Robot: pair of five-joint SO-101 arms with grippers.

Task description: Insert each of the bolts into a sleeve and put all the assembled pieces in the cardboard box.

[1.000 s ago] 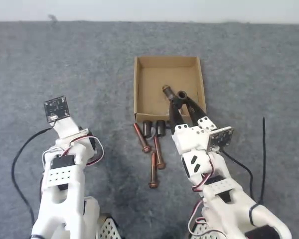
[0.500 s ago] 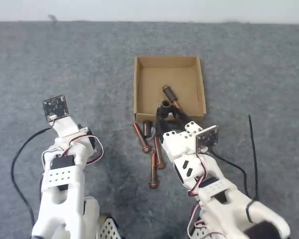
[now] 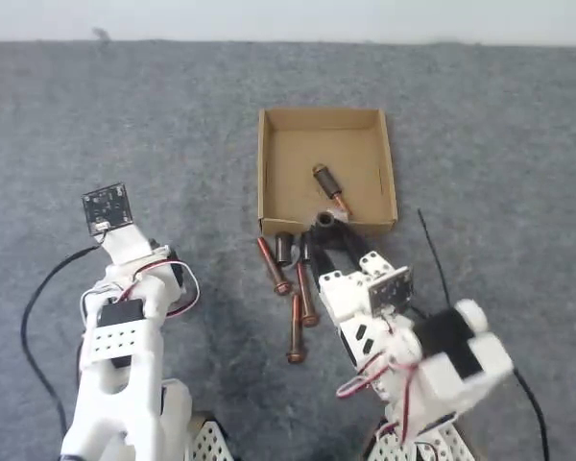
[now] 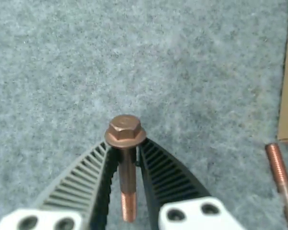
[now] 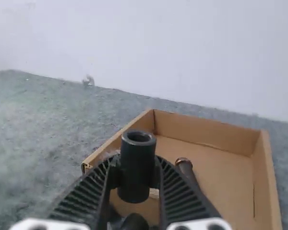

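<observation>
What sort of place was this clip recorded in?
Probably a bare lab or workshop bench for robot trials: a grey felt-like mat, a plain white wall, and a cardboard box with loose bolts beside it.

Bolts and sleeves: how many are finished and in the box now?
Done: one assembled piece lies in the cardboard box. In hand: the left gripper holds a bolt, the right gripper a sleeve, not yet joined. Left: three loose bolts and two spare sleeves lie outside the box.

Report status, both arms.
Left gripper shut on bolt. Right gripper shut on sleeve, by cardboard box. One assembled piece inside. Three bolts loose on mat.
</observation>
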